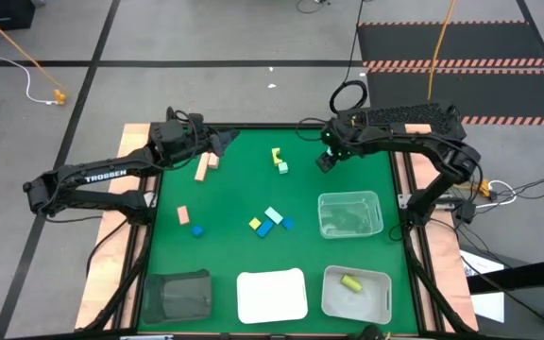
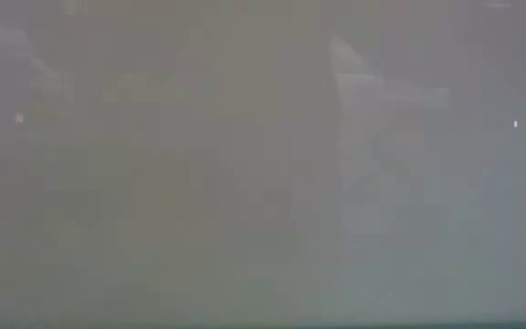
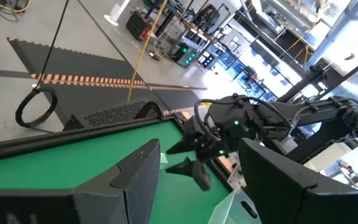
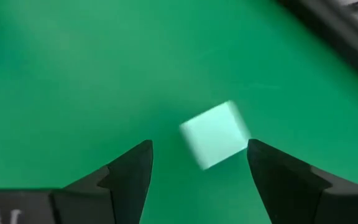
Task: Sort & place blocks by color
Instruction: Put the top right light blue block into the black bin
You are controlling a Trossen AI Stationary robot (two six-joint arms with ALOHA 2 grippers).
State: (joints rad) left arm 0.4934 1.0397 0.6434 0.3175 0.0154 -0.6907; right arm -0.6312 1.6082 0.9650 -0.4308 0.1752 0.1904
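Observation:
Small blocks lie scattered on the green mat point(image 1: 244, 189). A yellow block point(image 1: 277, 154) and a mint cube point(image 1: 282, 168) lie at the far middle. Two tan blocks point(image 1: 204, 166) lie far left, and a tan block point(image 1: 182, 215) and a blue block point(image 1: 197, 230) lie nearer. A yellow, mint and blue cluster point(image 1: 270, 222) lies mid-table. My right gripper point(image 1: 327, 159) slants down, open, just right of the mint cube point(image 4: 215, 134), and another shows ahead of its open gripper point(image 4: 201, 171), untouched. My left gripper point(image 1: 220, 142) hovers open and level at the far left, with nothing in the gripper point(image 3: 204, 186).
A clear bin point(image 1: 349, 214) stands right of centre. Along the near edge stand a dark bin point(image 1: 178, 295), a white tray point(image 1: 272, 296) and a clear tray point(image 1: 355, 295) holding a yellow cylinder point(image 1: 350, 282). The low view shows only grey haze.

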